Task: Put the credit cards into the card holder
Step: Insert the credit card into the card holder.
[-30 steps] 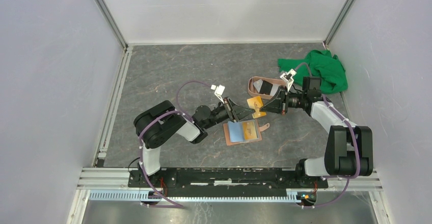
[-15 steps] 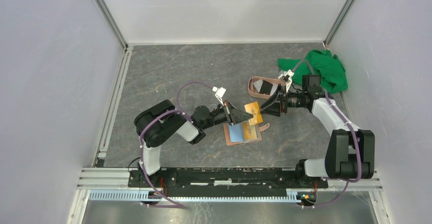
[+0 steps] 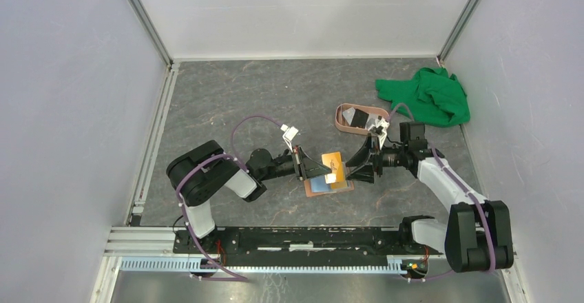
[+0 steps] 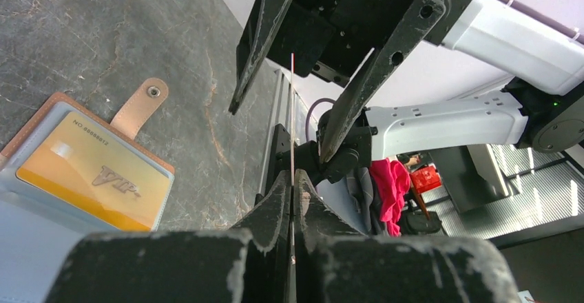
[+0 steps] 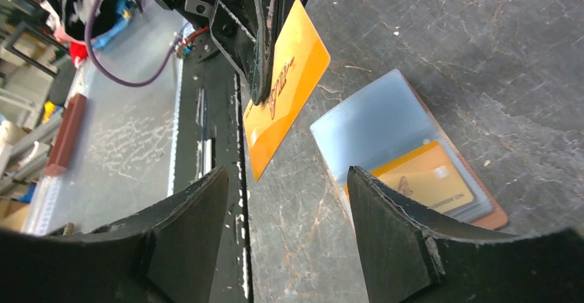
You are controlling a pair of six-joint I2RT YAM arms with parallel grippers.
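Above the grey table [image 3: 227, 103], the top camera shows the left gripper [image 3: 317, 169] clamped on an orange card [image 3: 333, 161], which it holds in the air just over the open card holder [image 3: 337, 186]. The holder lies flat between the 2 arms. The right gripper [image 3: 358, 169] faces it from the other side, fingers apart. Farther back, a pink tray [image 3: 339, 118] holds a black card [image 3: 358, 118], and a green cloth [image 3: 430, 95] lies crumpled at the right rear.

From the left wrist camera, the left gripper [image 4: 292, 182] pinches the orange card [image 4: 292, 110], seen edge-on as a thin upright line. The right gripper [image 4: 281, 131] straddles that line, with a gap on each side. Down at the left, the card holder [image 4: 41, 110] lies open with a yellow VIP card [image 4: 96, 179] in its pocket and its snap tab [image 4: 141, 100] flat on the table.

From the right wrist camera, the right gripper [image 5: 288, 172] stands spread and grips nothing. Beyond it the orange card [image 5: 286, 86] hangs tilted from the left gripper [image 5: 258, 48]. The card holder [image 5: 492, 217] lies to the right, showing a light-blue card [image 5: 372, 131] and the yellow VIP card [image 5: 430, 179].
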